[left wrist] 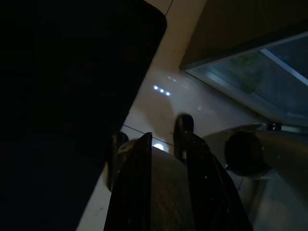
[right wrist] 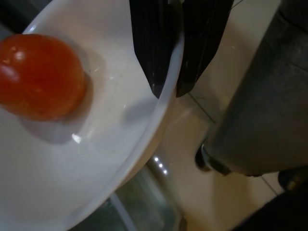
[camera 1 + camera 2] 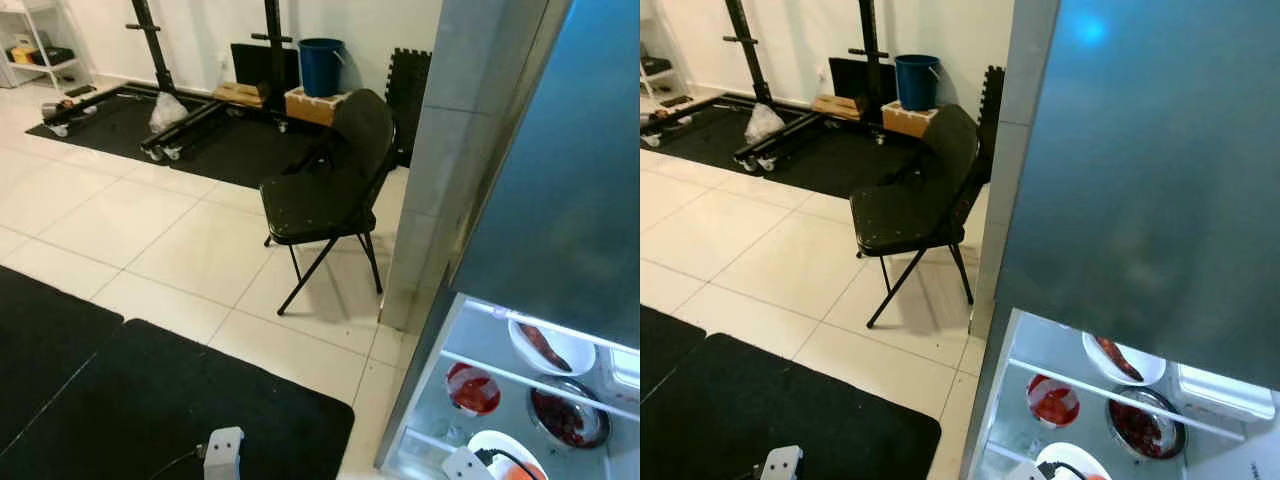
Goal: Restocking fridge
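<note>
right gripper (image 2: 167,89) pinching rim of white bowl (image 2: 96,159) holding tomato (image 2: 38,77), low before open fridge (image 3: 520,400) | left gripper (image 1: 163,144) idle, fingers seemingly near-closed; dim | shelves part-stocked; bowl not yet shelved

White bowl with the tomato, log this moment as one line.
right gripper: shut on white bowl rim | tomato inside | fridge open | left gripper: idle

Folding chair (image 3: 325,195), centre frame: black seat, back and legs.
Plastic bucket (image 3: 321,66), top centre: deep blue.
Floor tiles (image 3: 130,235), left: glossy cream with thin grey joints.
Floor mat (image 3: 150,410), lower left: plain black.
Round ceramic bowl (image 2: 91,144): white, holding an orange-red tomato (image 2: 41,77).
Fridge door (image 3: 1160,170), right: blue-grey sheen.
</note>
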Robot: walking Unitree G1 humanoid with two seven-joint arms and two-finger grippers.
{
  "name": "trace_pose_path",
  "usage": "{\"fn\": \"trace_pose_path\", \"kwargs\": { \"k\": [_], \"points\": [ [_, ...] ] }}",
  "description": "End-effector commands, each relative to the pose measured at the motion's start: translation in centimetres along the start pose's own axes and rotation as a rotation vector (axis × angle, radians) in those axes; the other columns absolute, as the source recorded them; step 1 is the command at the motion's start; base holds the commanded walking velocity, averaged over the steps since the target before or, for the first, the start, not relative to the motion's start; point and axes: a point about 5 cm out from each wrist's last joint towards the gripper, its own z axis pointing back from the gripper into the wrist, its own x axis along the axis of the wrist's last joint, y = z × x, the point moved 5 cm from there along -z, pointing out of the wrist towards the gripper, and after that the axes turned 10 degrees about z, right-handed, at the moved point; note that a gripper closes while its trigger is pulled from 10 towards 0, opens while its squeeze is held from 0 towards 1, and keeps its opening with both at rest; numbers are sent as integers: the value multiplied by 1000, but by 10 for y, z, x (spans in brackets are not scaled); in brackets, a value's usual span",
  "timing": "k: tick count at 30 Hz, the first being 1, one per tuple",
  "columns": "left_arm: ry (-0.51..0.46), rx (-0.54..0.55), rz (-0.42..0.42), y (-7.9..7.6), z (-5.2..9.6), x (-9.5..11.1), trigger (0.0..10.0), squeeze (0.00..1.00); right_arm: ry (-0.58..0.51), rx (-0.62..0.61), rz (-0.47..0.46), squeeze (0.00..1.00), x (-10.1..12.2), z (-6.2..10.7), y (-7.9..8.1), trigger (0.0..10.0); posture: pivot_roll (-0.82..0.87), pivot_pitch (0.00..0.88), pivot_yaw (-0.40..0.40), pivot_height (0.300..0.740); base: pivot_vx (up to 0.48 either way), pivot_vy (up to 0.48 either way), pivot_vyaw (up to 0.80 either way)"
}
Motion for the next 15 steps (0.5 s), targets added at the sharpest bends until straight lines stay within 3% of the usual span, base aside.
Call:
{"fn": "trace_pose_path", "kwargs": {
  "k": [1, 5, 13, 15],
  "points": [
    [24, -4, -7, -1, 0, -6, 10000, 0, 10, -20, -6, 0, -3, 1, -6, 10000, 7, 0, -21, 740, 0, -458, 0],
    [21, 4, -7, -1, 0, -7, 10000, 0, 14, -20, -8, 0, -3, 1, -6, 10000, 8, 0, -23, 740, 0, -329, 0],
    [13, -5, -6, -3, 0, -6, 10000, 0, 13, -15, -4, 0, -2, 0, -6, 10000, 8, 0, -24, 740, 0, 0, -773],
    [11, -10, -2, -4, -1, -5, 10000, 0, 5, -22, -1, 0, -1, 0, -8, 10000, 8, 0, -24, 740, 0, 0, 0]
  ]
}}
